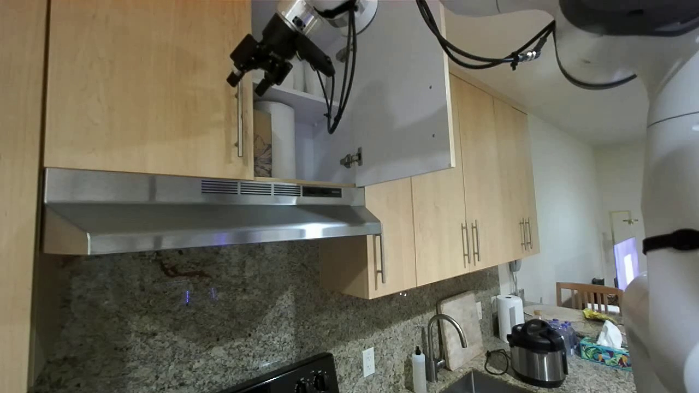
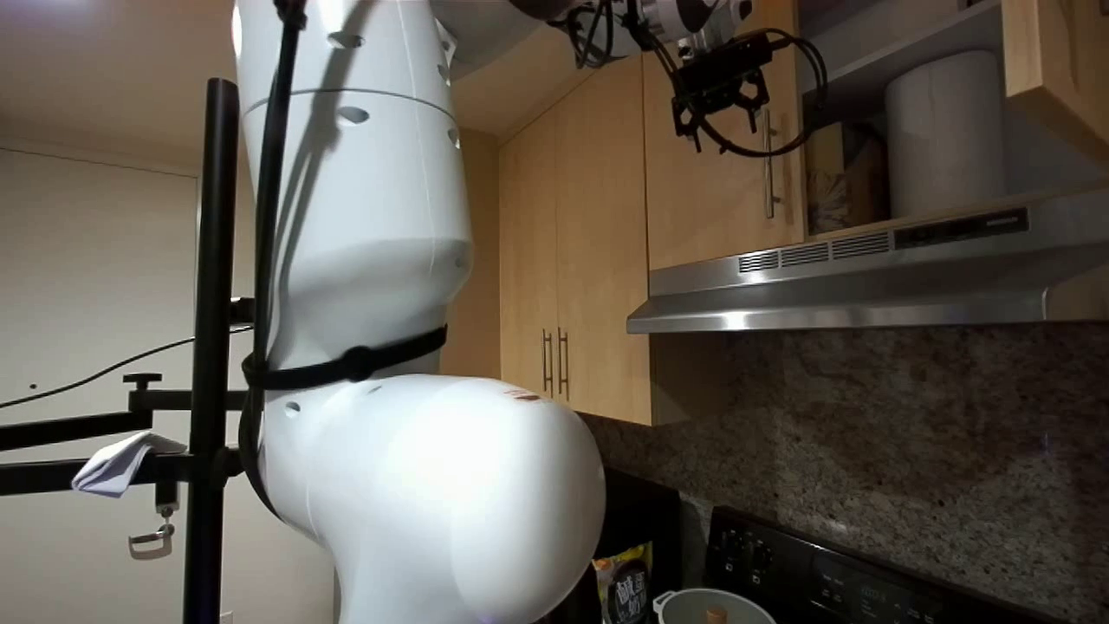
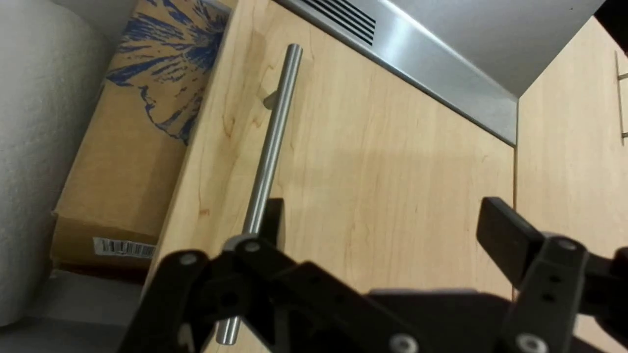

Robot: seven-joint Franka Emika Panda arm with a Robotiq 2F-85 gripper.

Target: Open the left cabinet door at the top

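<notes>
The jaws are spread wide; the door (image 3: 392, 181) has its upright handle (image 3: 274, 139) apparently just outside one finger (image 3: 275, 219), crosswise to their opening.

No txt legible. Wrist view: barcode label (image 3: 123, 247) on cardboard box (image 3: 127, 176), digits too sm. Exterior view: white lettering (image 2: 628, 594) on bag (image 2: 624, 572), unreadable; red mark (image 2: 524, 394) on robot arm (image 2: 372, 225), blurred; tiny print on hood's ctrl strip (image 2: 960, 228) & blk range panel (image 2: 823, 568), in line w/ back edge of ctr (image 1: 600, 379), illeg.
</notes>
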